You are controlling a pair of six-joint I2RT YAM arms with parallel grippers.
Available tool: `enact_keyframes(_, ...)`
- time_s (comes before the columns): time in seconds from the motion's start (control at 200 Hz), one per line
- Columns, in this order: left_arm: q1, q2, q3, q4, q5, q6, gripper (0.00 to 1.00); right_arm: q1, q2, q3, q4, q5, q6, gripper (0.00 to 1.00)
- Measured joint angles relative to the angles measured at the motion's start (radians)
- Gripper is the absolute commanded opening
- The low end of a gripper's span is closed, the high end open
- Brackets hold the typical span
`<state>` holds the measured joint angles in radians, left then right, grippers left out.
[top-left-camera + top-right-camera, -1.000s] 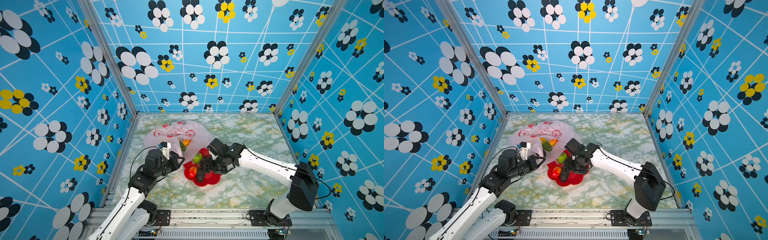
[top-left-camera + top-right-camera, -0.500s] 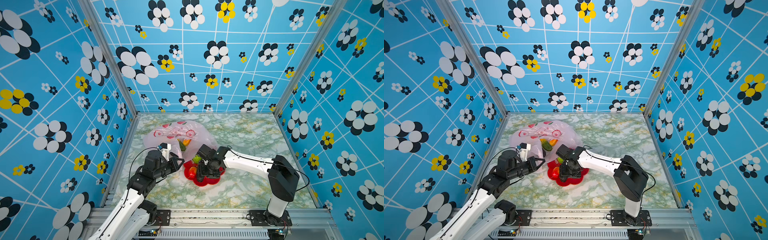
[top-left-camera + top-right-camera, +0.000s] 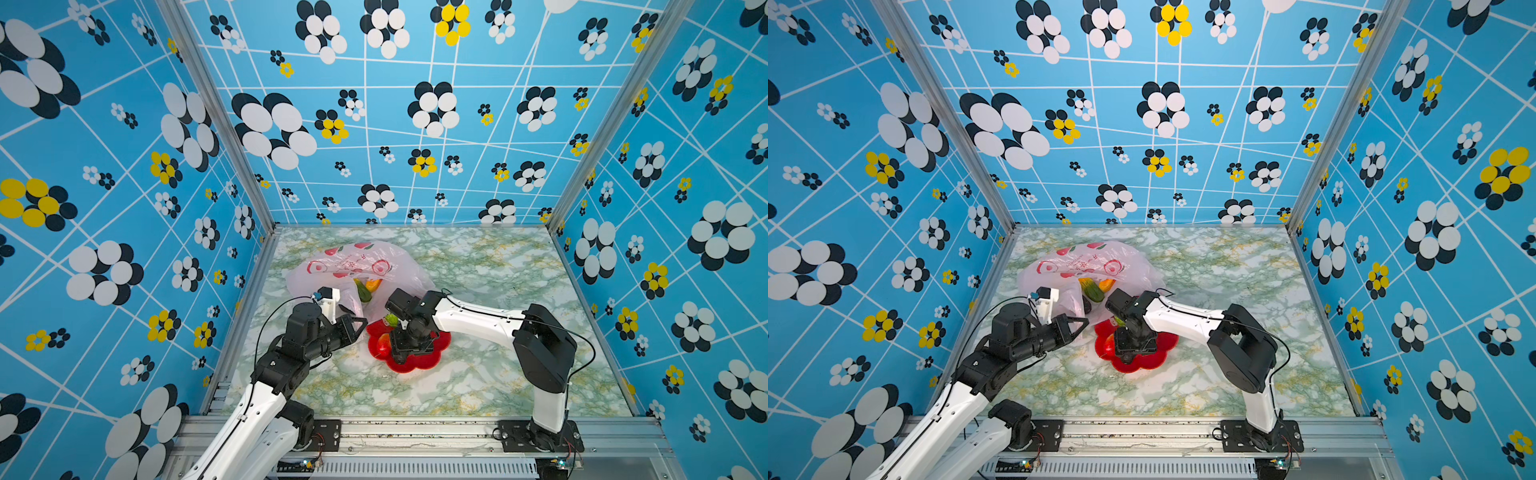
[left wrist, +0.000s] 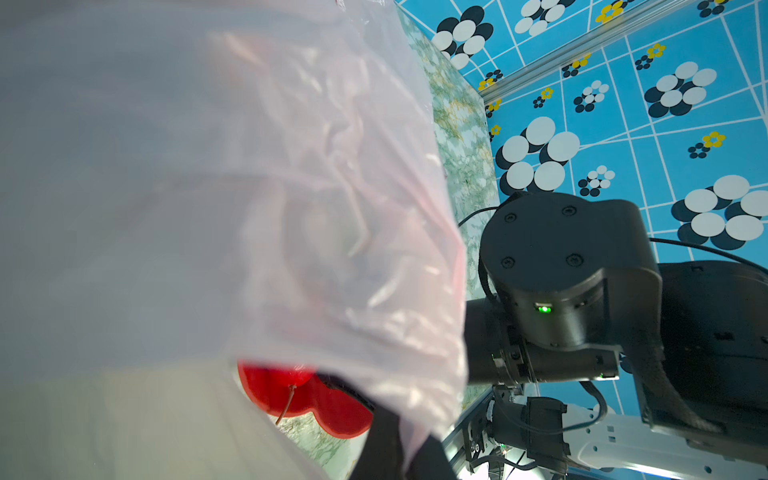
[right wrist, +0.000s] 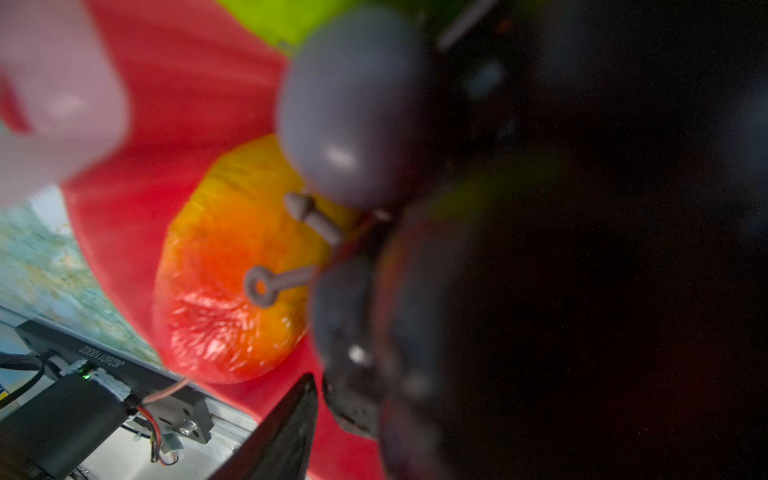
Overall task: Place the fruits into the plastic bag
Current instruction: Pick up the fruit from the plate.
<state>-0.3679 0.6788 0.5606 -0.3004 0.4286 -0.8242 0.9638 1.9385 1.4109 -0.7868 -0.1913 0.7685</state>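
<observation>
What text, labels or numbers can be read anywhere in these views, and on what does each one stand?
"J0260110002": printed in light characters on a black bar, seen upside down in the right wrist view. The last characters are uncertain.
Red writing among the printed fruit pictures on the plastic bag: too small to read in both top views, and blurred in the left wrist view.
Nothing else is legible.

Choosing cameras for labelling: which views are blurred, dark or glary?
Right wrist view: out of focus, the dark purple grape bunch close up, half the frame near black, glare spots on the long red-orange mango. Left wrist view: the translucent pale-pink plastic bag veils most of it, blurred. Both top views: sharp, evenly lit, the red flower-shaped plate clear.
</observation>
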Motion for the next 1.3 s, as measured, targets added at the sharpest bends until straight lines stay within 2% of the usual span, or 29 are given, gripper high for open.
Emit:
enact_keyframes(0.235, 0.0, 0.006, -0.003, 0.001, 0.001, -0.003, 0.0, 0.0, 0.006, 0.0, -0.003, 0.0, -0.013, 0.6)
enact_keyframes(0.515, 0.0, 0.007, -0.003, 0.0, 0.001, -0.003, 0.0, 0.0, 0.01, 0.0, -0.003, -0.001, -0.019, 0.45)
enact_keyframes(1.3, 0.0, 0.006, -0.004, 0.001, 0.001, -0.003, 0.0, 0.0, -0.082, -0.036, 0.002, -0.021, 0.007, 0.39)
